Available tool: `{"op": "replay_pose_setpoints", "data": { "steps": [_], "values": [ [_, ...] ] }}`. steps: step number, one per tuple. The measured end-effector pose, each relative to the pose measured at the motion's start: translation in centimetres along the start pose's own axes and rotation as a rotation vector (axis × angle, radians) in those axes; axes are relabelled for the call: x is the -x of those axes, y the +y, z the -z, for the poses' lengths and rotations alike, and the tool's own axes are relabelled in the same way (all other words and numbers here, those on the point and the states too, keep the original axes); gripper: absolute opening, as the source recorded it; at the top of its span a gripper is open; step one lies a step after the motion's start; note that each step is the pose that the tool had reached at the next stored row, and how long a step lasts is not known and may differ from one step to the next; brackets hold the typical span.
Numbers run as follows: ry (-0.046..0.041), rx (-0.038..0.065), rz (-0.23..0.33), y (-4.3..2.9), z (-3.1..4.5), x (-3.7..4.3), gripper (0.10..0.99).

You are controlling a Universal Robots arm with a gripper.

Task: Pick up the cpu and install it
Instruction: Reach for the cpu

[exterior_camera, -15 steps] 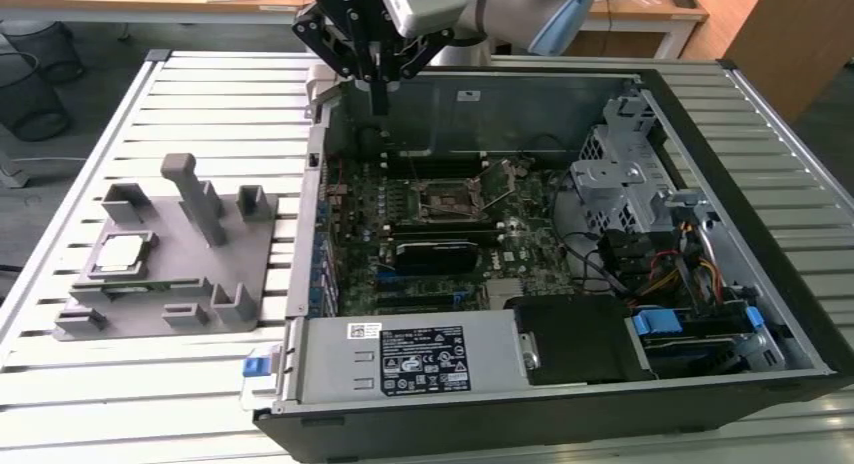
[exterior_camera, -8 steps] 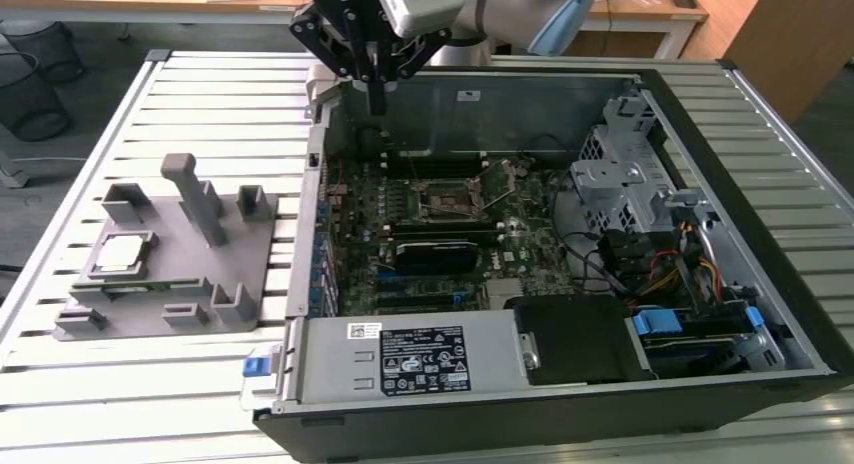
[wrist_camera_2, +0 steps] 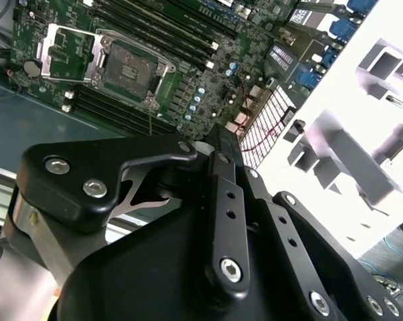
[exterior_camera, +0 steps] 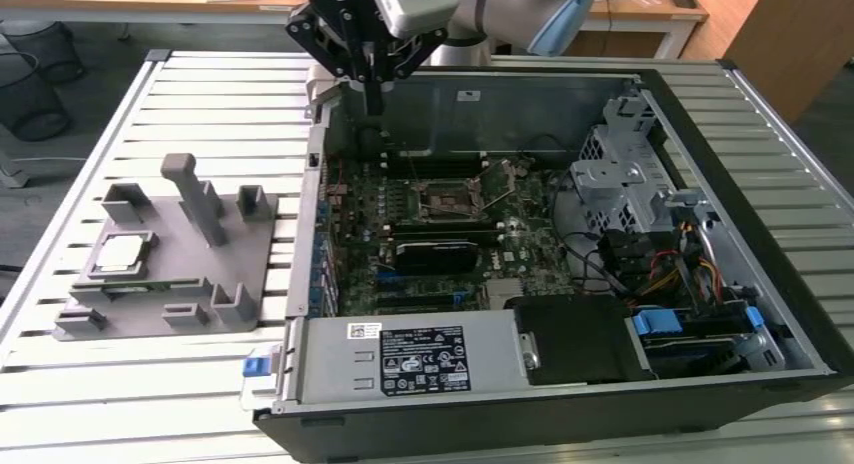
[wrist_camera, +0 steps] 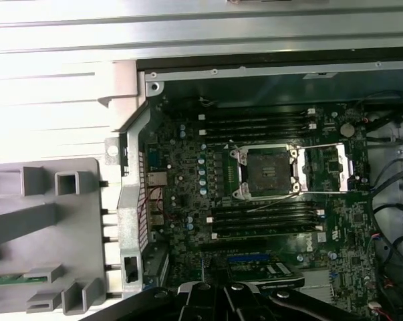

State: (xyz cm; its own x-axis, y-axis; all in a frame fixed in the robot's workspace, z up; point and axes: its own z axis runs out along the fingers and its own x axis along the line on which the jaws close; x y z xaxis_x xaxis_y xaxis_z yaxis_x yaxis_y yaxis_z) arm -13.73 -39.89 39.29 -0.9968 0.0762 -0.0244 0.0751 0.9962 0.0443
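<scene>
The cpu, a small silver square chip, lies flat in a recess of the grey fixture tray on the exterior view's left. My gripper hangs high over the back left corner of the open computer case, far from the cpu. Its fingers are shut together with nothing between them. The motherboard socket sits mid-board; in both wrist views the socket is bare and its metal frame is swung open. The black gripper body fills the near part of those views.
The case lies on a slatted white table. Inside are memory slots, a drive cage, cables and a power supply. Upright posts stand on the fixture tray near the cpu.
</scene>
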Motion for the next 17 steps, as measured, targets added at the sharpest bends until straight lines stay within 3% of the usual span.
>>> {"op": "replay_pose_setpoints", "data": {
  "steps": [17],
  "values": [
    [-0.0001, 0.000, 0.000, -0.05, -0.01, -0.63, 0.106]
  ]
}}
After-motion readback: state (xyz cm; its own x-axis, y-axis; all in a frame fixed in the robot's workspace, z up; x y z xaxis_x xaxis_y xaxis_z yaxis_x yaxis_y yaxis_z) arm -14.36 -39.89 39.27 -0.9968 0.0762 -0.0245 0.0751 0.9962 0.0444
